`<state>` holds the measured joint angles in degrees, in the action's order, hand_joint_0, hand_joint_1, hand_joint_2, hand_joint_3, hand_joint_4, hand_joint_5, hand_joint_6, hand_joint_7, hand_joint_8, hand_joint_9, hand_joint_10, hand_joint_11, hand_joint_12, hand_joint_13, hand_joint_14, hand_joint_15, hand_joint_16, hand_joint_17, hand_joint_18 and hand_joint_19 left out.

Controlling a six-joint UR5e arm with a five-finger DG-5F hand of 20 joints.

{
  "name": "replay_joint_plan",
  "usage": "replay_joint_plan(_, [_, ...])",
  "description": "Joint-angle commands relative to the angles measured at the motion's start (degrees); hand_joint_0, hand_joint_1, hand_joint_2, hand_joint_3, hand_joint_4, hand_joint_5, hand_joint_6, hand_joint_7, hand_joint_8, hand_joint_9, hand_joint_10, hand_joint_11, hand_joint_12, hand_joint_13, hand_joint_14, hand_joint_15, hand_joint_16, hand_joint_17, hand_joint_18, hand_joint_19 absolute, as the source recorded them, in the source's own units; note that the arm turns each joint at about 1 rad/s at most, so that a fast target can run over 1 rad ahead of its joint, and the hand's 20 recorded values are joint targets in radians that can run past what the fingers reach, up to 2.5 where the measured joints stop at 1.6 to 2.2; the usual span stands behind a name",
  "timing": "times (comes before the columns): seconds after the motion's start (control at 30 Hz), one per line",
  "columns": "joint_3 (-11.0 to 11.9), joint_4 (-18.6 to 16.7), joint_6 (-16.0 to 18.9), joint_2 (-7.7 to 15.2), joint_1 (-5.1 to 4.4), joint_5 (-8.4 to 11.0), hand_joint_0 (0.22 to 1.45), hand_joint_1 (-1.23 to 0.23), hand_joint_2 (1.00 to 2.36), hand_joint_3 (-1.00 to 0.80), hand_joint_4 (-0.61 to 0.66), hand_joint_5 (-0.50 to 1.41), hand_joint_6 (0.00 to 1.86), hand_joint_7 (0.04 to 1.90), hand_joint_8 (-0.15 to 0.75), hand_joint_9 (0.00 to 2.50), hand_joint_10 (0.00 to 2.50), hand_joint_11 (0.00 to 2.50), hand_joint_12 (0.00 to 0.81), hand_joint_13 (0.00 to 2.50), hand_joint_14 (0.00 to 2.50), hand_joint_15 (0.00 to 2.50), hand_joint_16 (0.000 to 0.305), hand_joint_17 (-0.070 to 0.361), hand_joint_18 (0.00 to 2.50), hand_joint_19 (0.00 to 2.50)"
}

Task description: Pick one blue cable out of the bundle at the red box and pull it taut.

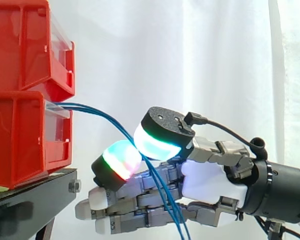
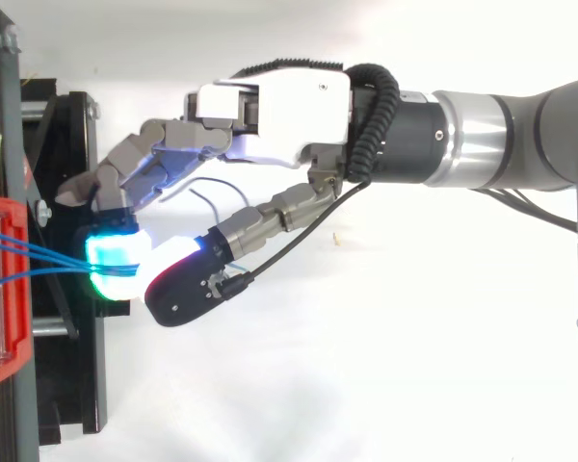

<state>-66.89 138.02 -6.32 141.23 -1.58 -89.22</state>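
blue cables [image 1: 85, 107] exit the front of the lower red box [image 1: 20, 140] and arc down away from it. hand [image 1: 205, 182] sits near the box front, pads [image 1: 121, 159] pinched on the cables; can't tell how many are caught.

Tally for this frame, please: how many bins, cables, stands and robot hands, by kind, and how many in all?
Red bins: 2, stacked
Blue cables: 3, as far as the strands can be told apart
Black stand: 1
Hand: 1, pinching the cables
Total: 7
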Motion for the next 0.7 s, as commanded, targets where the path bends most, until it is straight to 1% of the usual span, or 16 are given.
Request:
replay_joint_plan(0.0, [0.0,5.2,0.5,-1.3,-0.09,-0.08,0.65,-0.83,1.02,-0.07,0.08,-0.17,0.89,0.95,0.363,0.74,0.01,0.44,0.366,0.4,0.0,0.12,0.049,0.11,0.35,0.15])
replay_joint_plan(0.07, [0.0,7.2,1.0,-1.9,-0.09,-0.08,0.66,-0.84,1.02,-0.09,0.08,-0.17,0.89,0.93,0.359,0.74,0.01,0.45,0.362,0.4,0.0,0.13,0.048,0.109,0.35,0.14])
replay_joint_plan(0.13, [0.0,8.1,1.2,-2.1,-0.09,-0.08,0.66,-0.86,1.02,-0.1,0.08,-0.17,0.89,0.92,0.357,0.74,0.01,0.45,0.361,0.4,0.01,0.13,0.048,0.108,0.36,0.15])
replay_joint_plan(0.2, [0.0,9.8,1.7,-2.9,-0.01,-0.08,0.66,-0.87,1.02,-0.1,0.08,-0.17,0.89,0.92,0.359,0.74,0.01,0.46,0.361,0.4,0.0,0.12,0.048,0.108,0.36,0.15])
replay_joint_plan(0.33, [0.0,10.7,1.9,-3.2,0.08,-0.08,0.67,-0.88,1.02,-0.12,0.08,-0.17,0.89,0.93,0.359,0.75,0.01,0.47,0.362,0.4,0.0,0.12,0.048,0.108,0.37,0.15])
replay_joint_plan(0.43, [0.0,12.2,2.5,-3.9,0.17,-0.08,0.68,-0.9,1.02,-0.14,0.06,-0.17,0.89,0.95,0.359,0.75,0.01,0.48,0.361,0.41,0.0,0.12,0.049,0.109,0.39,0.15])
replay_joint_plan(0.47, [0.0,13.5,2.9,-4.5,0.17,-0.08,0.68,-0.91,1.02,-0.14,0.06,-0.17,0.89,0.98,0.357,0.76,0.01,0.49,0.361,0.41,0.0,0.12,0.048,0.108,0.4,0.14])
replay_joint_plan(0.5, [0.0,13.9,3.0,-4.7,0.17,-0.08,0.69,-0.91,1.02,-0.15,0.05,-0.17,0.88,0.99,0.358,0.76,0.01,0.49,0.361,0.41,0.0,0.12,0.048,0.109,0.4,0.14])
replay_joint_plan(0.53, [0.0,15.6,3.0,-5.5,0.17,-0.08,0.7,-0.93,1.02,-0.16,0.05,-0.18,0.89,1.03,0.356,0.76,0.01,0.5,0.36,0.42,0.0,0.12,0.048,0.109,0.4,0.15])
replay_joint_plan(0.57, [0.0,18.3,3.0,-6.2,0.26,-0.08,0.71,-0.94,1.02,-0.18,0.05,-0.18,0.9,1.04,0.357,0.77,0.01,0.5,0.362,0.43,0.0,0.13,0.048,0.109,0.42,0.15])
replay_joint_plan(0.6, [0.0,18.6,3.1,-6.5,0.26,-0.17,0.71,-0.94,1.02,-0.19,0.05,-0.18,0.9,1.03,0.357,0.77,0.01,0.5,0.362,0.43,0.01,0.13,0.048,0.109,0.42,0.14])
replay_joint_plan(0.67, [0.0,19.2,3.1,-6.6,0.17,-0.08,0.74,-0.95,1.02,-0.26,0.03,-0.18,0.9,1.04,0.353,0.78,0.01,0.52,0.36,0.45,0.0,0.13,0.048,0.109,0.45,0.15])
